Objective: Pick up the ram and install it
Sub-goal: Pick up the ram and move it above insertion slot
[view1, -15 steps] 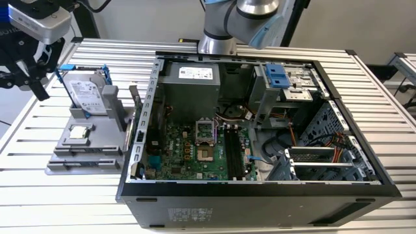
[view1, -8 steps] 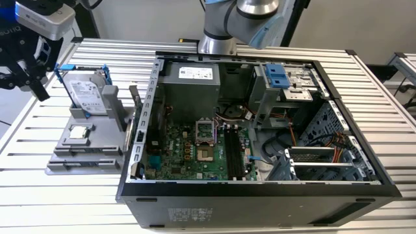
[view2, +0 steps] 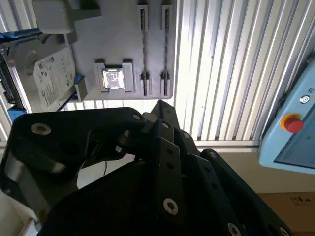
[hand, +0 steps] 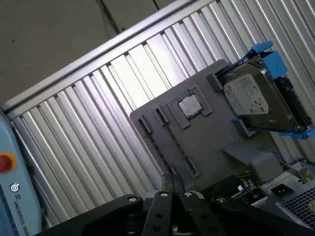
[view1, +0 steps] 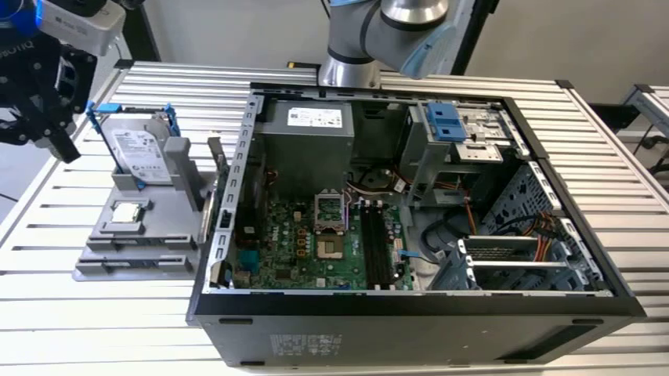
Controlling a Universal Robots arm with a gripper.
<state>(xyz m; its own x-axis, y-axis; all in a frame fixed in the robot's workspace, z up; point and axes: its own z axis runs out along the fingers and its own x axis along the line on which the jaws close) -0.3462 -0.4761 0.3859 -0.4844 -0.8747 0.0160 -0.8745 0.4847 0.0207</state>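
My gripper [view1: 65,153] hangs over the slatted table near the exterior view's left edge, above and left of the grey parts holder [view1: 115,262]. Its black fingers meet at one tip in both wrist views [view2: 160,104] [hand: 172,183], shut with nothing between them. The ram is in view. The holder's two long slots [view2: 153,46] each hold a thin ram stick. The motherboard's black slots [view1: 377,243] lie inside the open computer case [view1: 418,309], well to the exterior view's right of the gripper.
On the holder [hand: 211,137] a silver hard drive [view1: 141,153] stands in a blue bracket, with a small square processor chip [view1: 125,211] in front of it. A pale blue pendant with a red button [view2: 293,123] lies off the table's edge. The arm's base [view1: 350,70] stands behind the case.
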